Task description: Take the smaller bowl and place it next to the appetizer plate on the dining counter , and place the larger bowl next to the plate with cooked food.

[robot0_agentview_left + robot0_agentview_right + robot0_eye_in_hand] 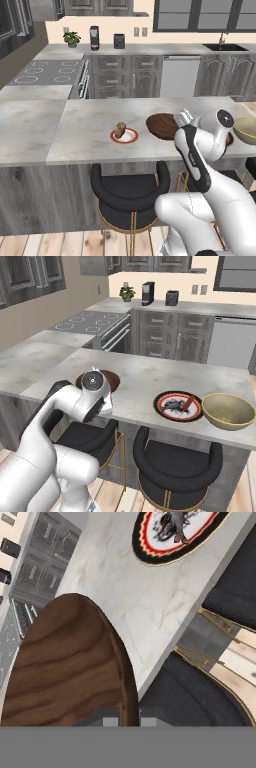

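Gripper point(124, 722): closed on the rim of the shallow dark brown wooden bowl point(65, 667), lower left of the hand view.
Bowl: held above the counter mid-frame, just right of the small white red-rimmed plate point(124, 135).
Surface: long light grey marble-look counter point(80, 135), bearing the plate.
Room: grey cabinets lining the top.

A: What sits on the tabletop point(90, 135)?

B: A small red-rimmed appetizer plate point(124, 135) near the front edge, brown morsel on it.

A: And toward the right end?

B: The dark-centred plate with cooked food point(178, 405), and just beside it (whether touching, I cannot tell) the larger bowl point(228, 411), upright by the front edge.
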